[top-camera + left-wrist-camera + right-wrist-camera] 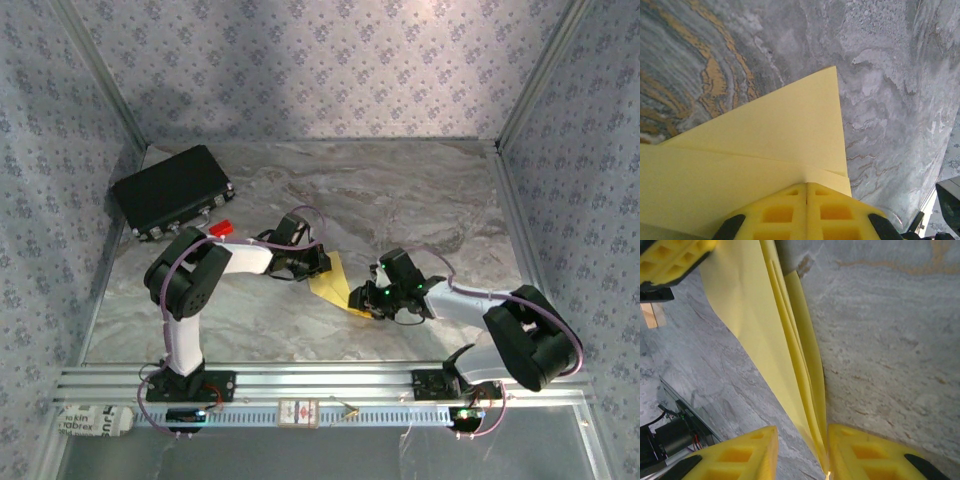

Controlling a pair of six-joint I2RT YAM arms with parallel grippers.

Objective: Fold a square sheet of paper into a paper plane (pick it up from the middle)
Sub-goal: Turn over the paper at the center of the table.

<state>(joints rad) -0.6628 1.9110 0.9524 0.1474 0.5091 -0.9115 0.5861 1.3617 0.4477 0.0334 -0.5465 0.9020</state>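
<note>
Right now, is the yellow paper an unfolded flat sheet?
No: the yellow paper shows overlapping folded flaps coming to a point.

Lower left corner of the top view, and here's the one bit of print that can be read: a white packet [92, 420] lying at the end of the metal rail [400, 380]. Dark letters, two lines. The upper line reads "skin". The lower line ends in what looks like "abrex", and its first letter is too blurred to call. Along the rail to bottom centre sits a small card [298, 412] with a reddish mark in the middle, too small to read. Upper left, the black case [172, 190] has pale specks along its front edge, too tiny to make out.
</note>
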